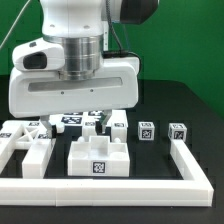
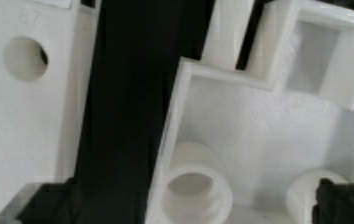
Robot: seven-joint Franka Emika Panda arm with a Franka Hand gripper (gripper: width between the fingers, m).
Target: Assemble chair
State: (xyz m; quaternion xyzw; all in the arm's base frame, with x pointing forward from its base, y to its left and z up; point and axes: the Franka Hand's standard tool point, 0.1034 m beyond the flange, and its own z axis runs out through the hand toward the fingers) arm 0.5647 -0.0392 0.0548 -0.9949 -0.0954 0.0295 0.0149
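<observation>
The chair parts are matte-white tagged blocks on the black table. A blocky piece [image 1: 97, 160] with a tag on its face stands at the front centre. More tagged parts [image 1: 27, 140] lie at the exterior view's left, and two short square posts [image 1: 145, 128] [image 1: 177, 130] stand at its right. My gripper [image 1: 92, 118] hangs low just behind the centre piece, its tips mostly in view. In the wrist view the gripper [image 2: 195, 205] is open. Its dark fingertips [image 2: 49, 205] sit wide apart, the left one past the left edge of a white panel with round holes [image 2: 245, 120] and the right one over the panel, very close to it.
The long white L-shaped rail [image 1: 190, 165] runs along the front and up the exterior view's right side. Another white slab with a round hole [image 2: 23, 70] lies beside the panel across a dark gap. The big arm body [image 1: 70, 70] hides the middle back.
</observation>
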